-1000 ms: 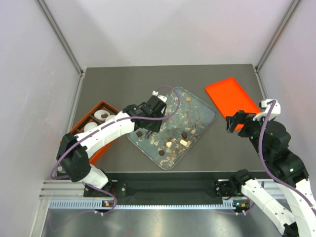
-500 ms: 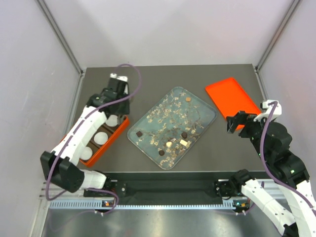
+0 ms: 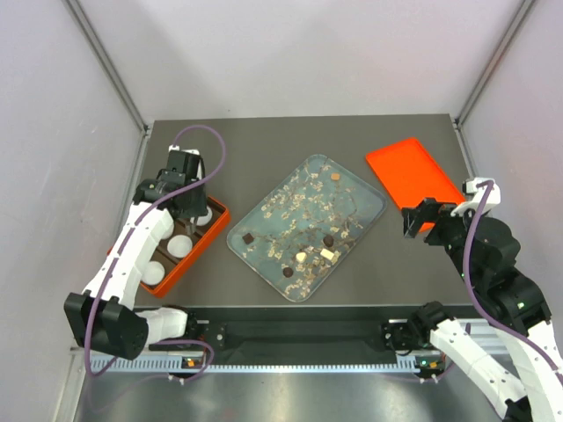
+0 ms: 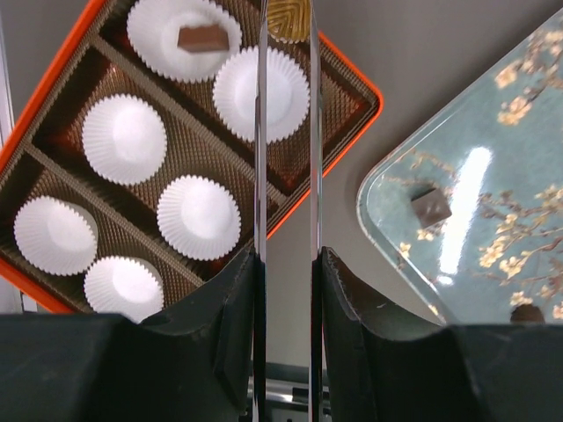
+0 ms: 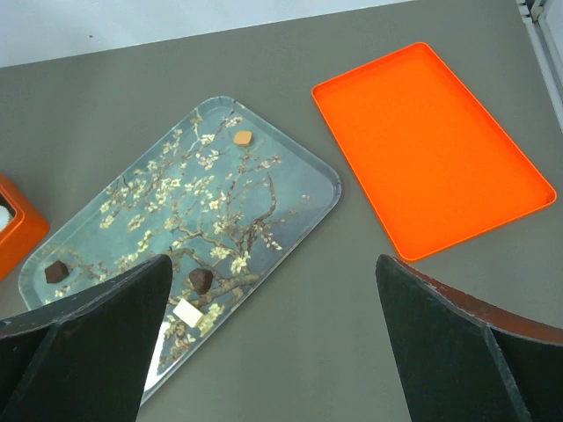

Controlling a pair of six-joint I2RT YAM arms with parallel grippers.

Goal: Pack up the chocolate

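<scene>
Left gripper pinching caramel chocolate between fingertips, over orange box

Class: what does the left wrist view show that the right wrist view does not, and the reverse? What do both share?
Left wrist only: white fluted paper cups in the orange compartment box, a dark brown square chocolate in one cup, and a caramel-brown piece between the left gripper's jaws. Right wrist only: the flat orange plastic tray, a cream-white square chocolate, the right gripper's open jaws. Both: the blue-green flower-patterned tray, a dark square piece near its edge, and the box, only a corner in the right view.
</scene>
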